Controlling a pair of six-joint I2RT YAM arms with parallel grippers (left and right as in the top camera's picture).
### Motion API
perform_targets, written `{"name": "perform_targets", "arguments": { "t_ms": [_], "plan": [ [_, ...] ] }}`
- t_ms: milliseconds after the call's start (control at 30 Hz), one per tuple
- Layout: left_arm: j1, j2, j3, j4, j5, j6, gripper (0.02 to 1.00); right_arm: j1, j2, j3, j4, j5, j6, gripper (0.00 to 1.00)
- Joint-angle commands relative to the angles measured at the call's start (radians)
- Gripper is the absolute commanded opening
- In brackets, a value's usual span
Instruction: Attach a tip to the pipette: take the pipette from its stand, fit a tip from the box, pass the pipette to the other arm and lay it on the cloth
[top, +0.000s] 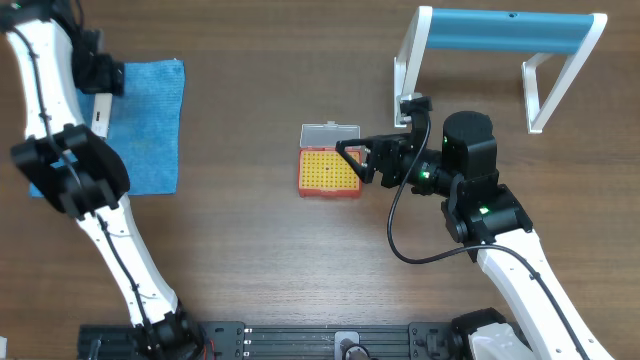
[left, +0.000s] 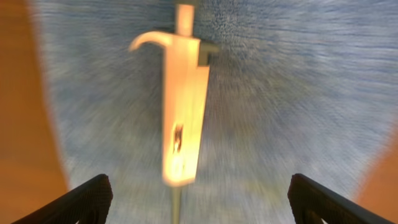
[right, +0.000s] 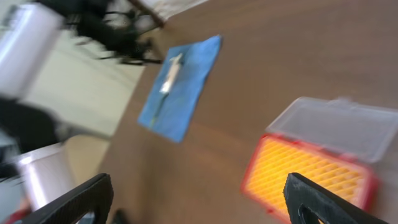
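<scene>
White plastic pipette (left: 183, 124) lies flat on blue cloth (left: 298, 93), ten o'clock on wooden bench (top: 250, 260); left tool (left: 200, 200) poised above, spread wide, empty.

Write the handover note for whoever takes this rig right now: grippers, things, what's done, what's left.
Left gripper: open, holding nothing, above the pipette.
Right gripper: open, empty, beside the tip box.
Things: the pipette lies on the blue cloth; the tip box sits lid-open on the table; the stand holds no pipette.
Done: pipette off the stand and laid on the cloth.
Left: the tip is too blurred to confirm, so check it; otherwise probably just back both arms away.
</scene>
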Motion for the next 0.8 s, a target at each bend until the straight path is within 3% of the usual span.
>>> {"name": "perform_targets", "arguments": {
  "t_ms": [33, 200, 333, 433, 667, 800],
  "plan": [
    [0.002, -0.244, 0.062, -0.100, 0.107, -0.095, 0.917, 0.000, -0.066, 0.008, 0.003, 0.299, -0.185, 0.899],
    [0.002, -0.440, 0.025, -0.211, 0.166, -0.166, 0.917, 0.000, -0.235, 0.008, -0.086, 0.601, -0.430, 0.897],
    [-0.022, -0.679, -0.076, -0.211, 0.306, -0.196, 0.917, 0.000, -0.423, 0.008, -0.270, 0.839, -0.467, 0.899],
    [-0.066, -0.882, -0.188, -0.211, 0.310, -0.206, 0.915, 0.001, -0.549, 0.008, -0.433, 0.861, -0.564, 0.899],
    [-0.183, -1.299, -0.547, -0.210, 0.306, -0.282, 0.915, 0.001, -0.795, -0.055, -0.688, 0.827, -0.561, 0.899],
    [-0.193, -1.501, -0.802, -0.207, 0.306, -0.343, 0.915, 0.001, -0.940, -0.075, -0.760, 0.862, -0.562, 0.897]
  ]
}}
